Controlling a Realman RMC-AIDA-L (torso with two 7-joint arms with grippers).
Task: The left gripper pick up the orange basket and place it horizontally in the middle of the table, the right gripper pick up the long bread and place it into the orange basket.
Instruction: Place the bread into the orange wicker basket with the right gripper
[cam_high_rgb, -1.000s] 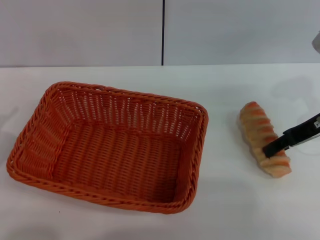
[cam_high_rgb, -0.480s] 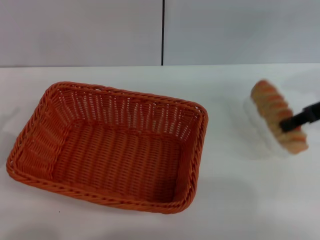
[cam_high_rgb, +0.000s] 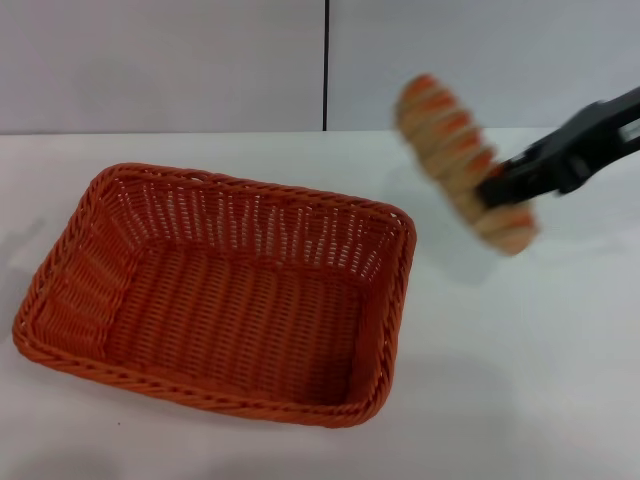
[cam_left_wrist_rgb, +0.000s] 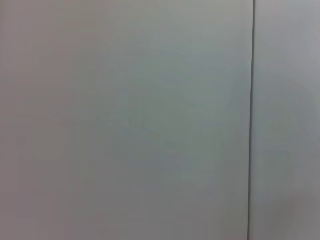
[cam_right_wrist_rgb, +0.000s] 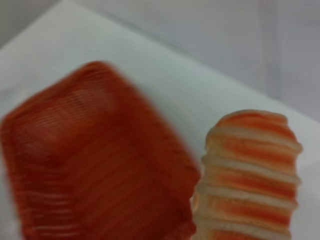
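Note:
The orange basket (cam_high_rgb: 225, 290) rests empty on the white table (cam_high_rgb: 500, 380), left of centre in the head view. Up in the air to the right of the basket's far right corner hangs the long bread (cam_high_rgb: 462, 160), striped orange and cream and tilted, with my right gripper (cam_high_rgb: 500, 190) shut on its lower part. In the right wrist view the long bread (cam_right_wrist_rgb: 247, 180) fills the near foreground, and the orange basket (cam_right_wrist_rgb: 95, 160) lies beyond it. My left gripper is out of view; its wrist camera faces only the grey wall.
A pale grey wall (cam_high_rgb: 160, 60) with a dark vertical seam (cam_high_rgb: 326, 60) stands behind the table. Bare white tabletop spreads to the right of the basket and along its front edge.
My right gripper has lifted the long bread off the table and carried it up and left toward the basket. The basket has not moved.

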